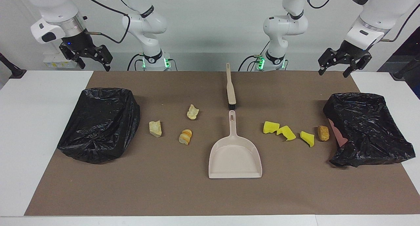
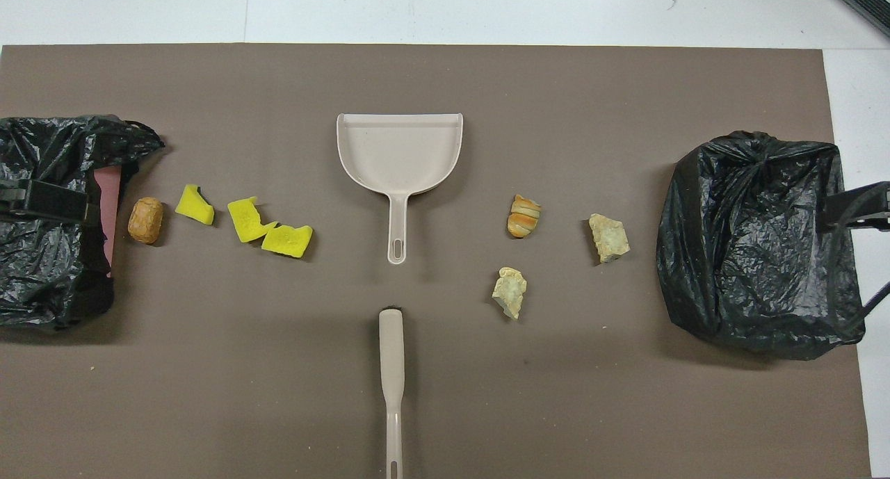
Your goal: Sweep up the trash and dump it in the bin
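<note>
Fingers point(image 1: 348, 66) spread, both grippers wait; trash point(image 1: 287, 133) strung along the table.

Brown mat point(image 1: 131, 186) lies bare around the dustpan point(image 1: 235, 157) — scraps flank it.

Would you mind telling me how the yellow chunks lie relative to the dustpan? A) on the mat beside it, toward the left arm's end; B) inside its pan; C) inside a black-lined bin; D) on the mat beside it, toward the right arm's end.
A: the three yellow chunks lie in a row on the brown mat between the dustpan and the left-end bin.
</note>
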